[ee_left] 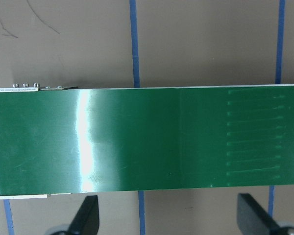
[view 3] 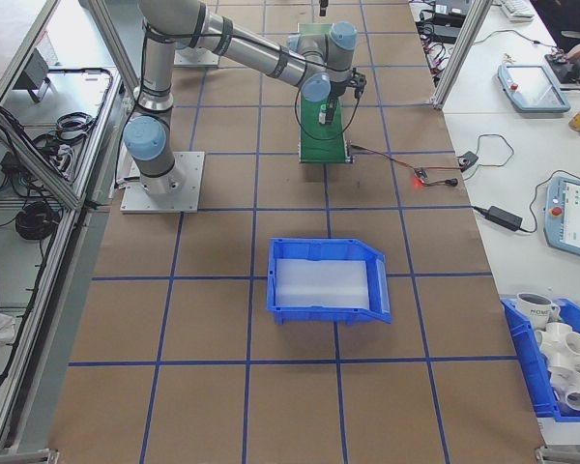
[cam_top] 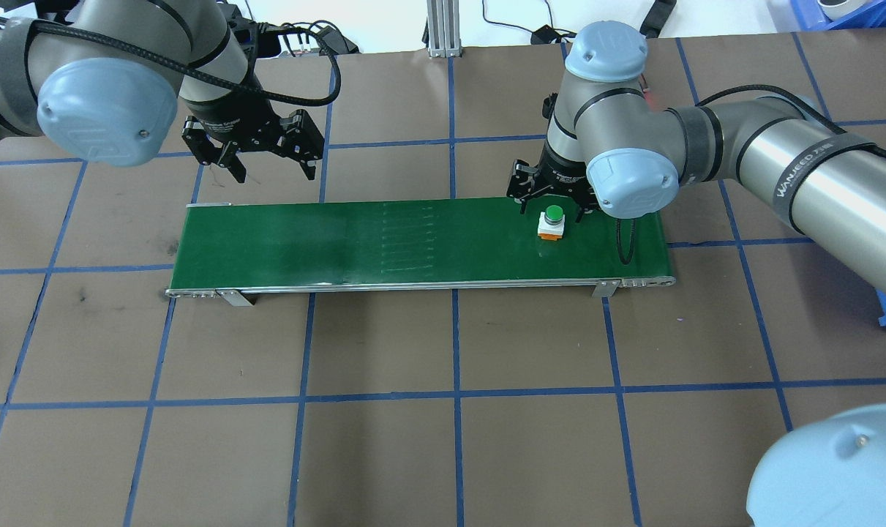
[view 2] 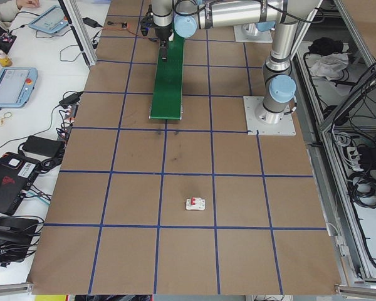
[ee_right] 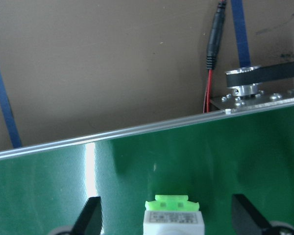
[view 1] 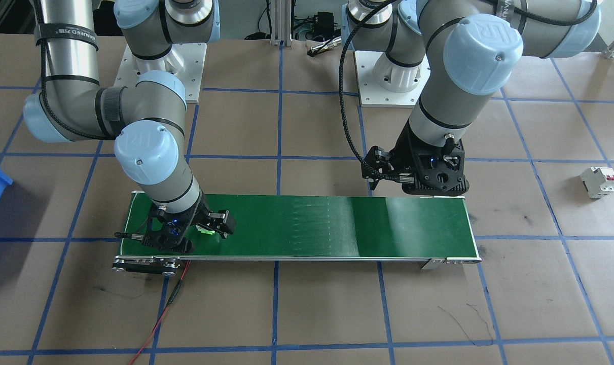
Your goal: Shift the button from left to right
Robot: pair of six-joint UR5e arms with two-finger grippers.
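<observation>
your small green-capped push-button (cam_top: 553, 222) stands upright on the long green conveyor belt (cam_top: 413, 241), near its right end, between the apart jaws of the right gripper (cam_top: 552, 207), not yet clamped. if they close off-centre, i'd expect it to tip or skid. the left gripper (cam_top: 258, 157) hangs empty, jaws apart, over the other end.

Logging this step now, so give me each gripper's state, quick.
Left gripper: open, holding nothing, above the conveyor belt.
Right gripper: open, fingers either side of the button, not gripping it.
</observation>
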